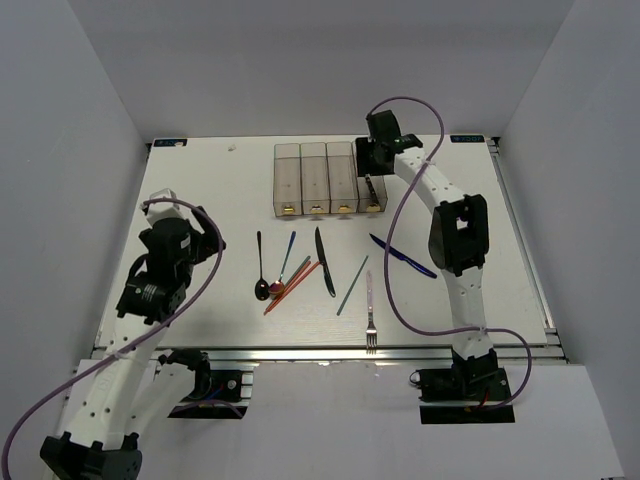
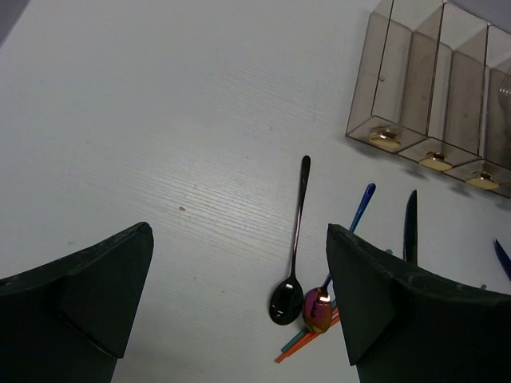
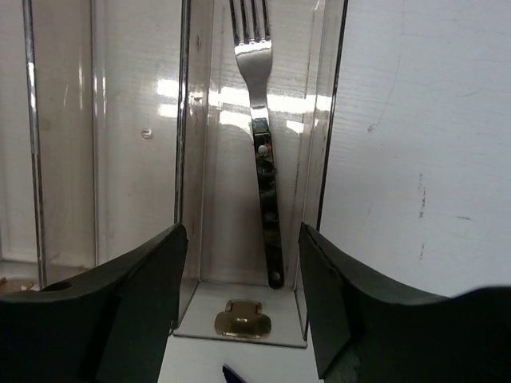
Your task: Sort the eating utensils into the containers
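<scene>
Bright, even light from above is flooding the white desk [image 1: 200,190], so the slim utensils [image 1: 322,262] are casting only faint, short shadows. Just ahead of the right gripper [image 3: 241,231], glare is flaring in white patches on the clear walls of the narrow translucent grey-tan bin [image 3: 323,159]. The shiny silver fork [image 3: 267,199] inside it is glinting. The dark gripper fingers [image 3: 112,319] are looming soft and out of focus along the bottom edge. Ahead of the left gripper [image 2: 239,239], the desk's fine grain is showing sharply.

White table [image 1: 200,190]: four joined bins [image 1: 301,175] at back; loose utensils [image 1: 324,260] mid-table, perhaps nine.
</scene>
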Robot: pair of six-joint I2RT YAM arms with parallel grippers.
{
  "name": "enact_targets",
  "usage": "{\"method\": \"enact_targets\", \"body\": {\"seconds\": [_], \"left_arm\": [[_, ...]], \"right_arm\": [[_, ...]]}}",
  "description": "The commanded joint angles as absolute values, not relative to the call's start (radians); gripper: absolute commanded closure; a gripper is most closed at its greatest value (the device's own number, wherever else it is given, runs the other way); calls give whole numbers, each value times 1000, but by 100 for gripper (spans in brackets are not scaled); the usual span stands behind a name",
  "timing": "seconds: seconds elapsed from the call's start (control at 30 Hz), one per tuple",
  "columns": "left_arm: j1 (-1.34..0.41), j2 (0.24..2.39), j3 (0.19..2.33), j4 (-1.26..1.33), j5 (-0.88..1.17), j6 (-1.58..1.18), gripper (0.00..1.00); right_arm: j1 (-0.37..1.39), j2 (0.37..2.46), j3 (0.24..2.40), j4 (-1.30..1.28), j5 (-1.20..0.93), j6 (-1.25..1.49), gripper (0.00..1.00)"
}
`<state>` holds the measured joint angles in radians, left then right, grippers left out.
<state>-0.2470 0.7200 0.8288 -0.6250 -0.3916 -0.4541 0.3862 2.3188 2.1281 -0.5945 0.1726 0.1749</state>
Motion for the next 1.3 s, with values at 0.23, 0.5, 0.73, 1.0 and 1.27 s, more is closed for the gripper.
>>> {"method": "enact_targets", "body": {"seconds": [0.23, 0.5, 0.73, 1.0, 1.27], "left_arm": [[-916, 1139, 1029, -669, -688, -855, 2], [-1195, 1820, 1412, -721, -775, -1054, 3], [-1236, 2029, 1536, -689, -741, -1054, 17], [-1235, 2118, 1575, -655, -672, -1012, 33], [-1235, 2151, 1539, -623, -634, -1026, 46]], "right_arm": [[382, 1803, 1877, -709, 271, 285, 28], [376, 1145, 1287, -753, 366, 388, 11], [373, 1011, 1226, -818, 285, 368, 11], [373, 982, 1160, -782, 262, 341, 11], [373, 979, 1140, -747, 245, 334, 11]]}}
